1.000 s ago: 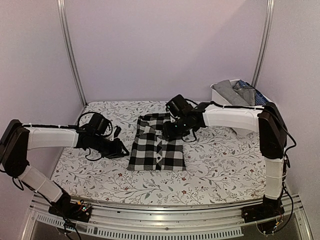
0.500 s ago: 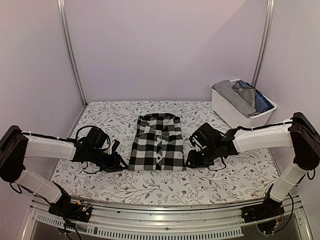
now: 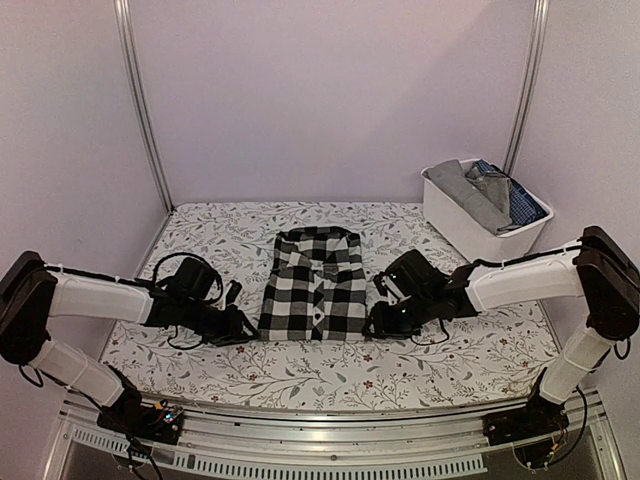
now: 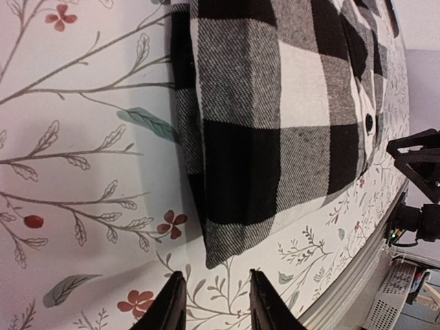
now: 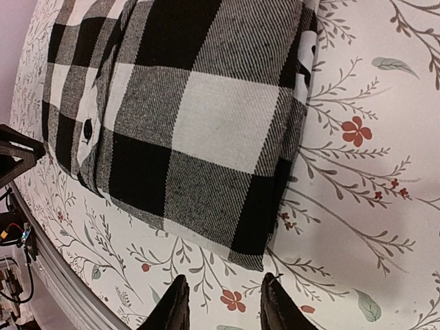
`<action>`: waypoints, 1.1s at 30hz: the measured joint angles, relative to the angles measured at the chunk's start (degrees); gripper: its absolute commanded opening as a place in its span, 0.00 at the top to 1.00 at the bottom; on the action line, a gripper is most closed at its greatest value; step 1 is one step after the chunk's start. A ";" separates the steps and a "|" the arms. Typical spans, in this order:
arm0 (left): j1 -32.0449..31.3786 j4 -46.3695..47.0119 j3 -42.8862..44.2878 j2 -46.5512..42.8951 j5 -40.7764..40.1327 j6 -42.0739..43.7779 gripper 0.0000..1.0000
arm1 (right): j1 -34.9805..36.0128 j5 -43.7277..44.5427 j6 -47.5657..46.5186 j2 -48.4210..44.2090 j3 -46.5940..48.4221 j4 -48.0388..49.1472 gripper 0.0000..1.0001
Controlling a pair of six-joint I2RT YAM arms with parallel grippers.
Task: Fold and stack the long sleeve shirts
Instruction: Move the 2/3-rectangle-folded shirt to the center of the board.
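Note:
A black-and-white checked long sleeve shirt (image 3: 316,286) lies folded into a flat rectangle on the flowered tablecloth, collar to the far side. My left gripper (image 3: 246,327) sits low by its near left corner (image 4: 220,254), jaws open, a short gap from the cloth, nothing between the fingers (image 4: 170,306). My right gripper (image 3: 372,327) sits by the near right corner (image 5: 251,258), also open and empty, its fingers (image 5: 275,302) just clear of the hem. More shirts, grey (image 3: 465,185) and dark blue patterned (image 3: 518,203), lie in the bin.
A white bin (image 3: 480,236) stands at the back right of the table. The flowered cloth (image 3: 430,360) covers the table; its metal front rail (image 3: 330,440) runs along the near edge. Purple walls close in on both sides.
My right arm swung from the shirt's collar area down to its near right corner and its jaws narrowed. My left gripper edged a little closer to the near left corner.

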 measured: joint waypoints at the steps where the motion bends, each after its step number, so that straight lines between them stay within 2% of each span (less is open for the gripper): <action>1: -0.11 0.13 0.00 0.09 -0.02 0.00 0.69 | 0.13 -0.11 0.00 0.07 0.00 0.22 0.67; 12: -1.44 1.64 0.00 3.02 0.04 0.00 0.70 | 1.01 -1.03 0.50 2.69 -0.42 1.42 0.70; 25: -2.08 4.90 0.17 5.88 0.26 -0.68 0.78 | 1.03 -0.96 1.31 5.33 -1.20 5.68 0.76; 29: -2.08 5.22 0.26 6.32 0.24 -0.92 0.83 | 1.03 -0.26 1.36 5.44 -1.20 5.90 0.80; 33: -2.14 5.18 1.05 7.41 0.20 -0.94 0.94 | 1.03 0.11 1.27 5.53 -1.20 5.86 0.85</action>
